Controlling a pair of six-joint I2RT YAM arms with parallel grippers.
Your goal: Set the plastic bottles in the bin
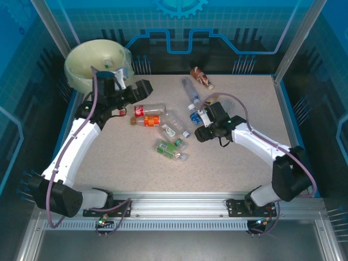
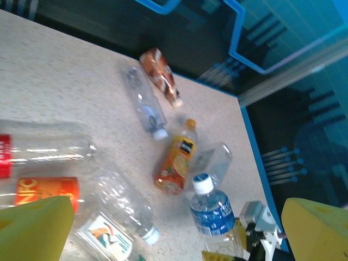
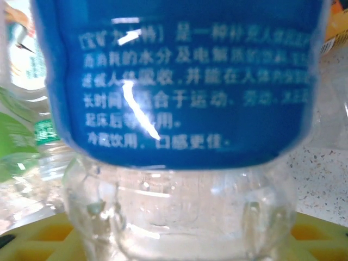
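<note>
Right tool [image 1: 200, 124] is closed around the blue-labelled bottle [image 3: 185, 81], well right of the bin [image 1: 75, 73]. Left tool [image 1: 142, 88] gapes wide, empty (just beside the bin). Other bottles [image 1: 148, 120] lie on the counter [image 1: 125, 163].

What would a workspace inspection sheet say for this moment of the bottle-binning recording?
Surface: speckled beige table, bottles scattered across its middle.
Job's things: bin at the far-left corner; red-labelled bottle, orange-labelled bottle, green-labelled bottle and brown-labelled bottle lying on the table, among others.
Clutter: nothing seen.
Grippers: left gripper open and empty, beside the bin; right gripper closed around the blue-labelled bottle.
Cables: left cable runs along the left arm; right cable loops over the right arm.
Surroundings: blue panelled walls; metal rail at the near edge.
</note>
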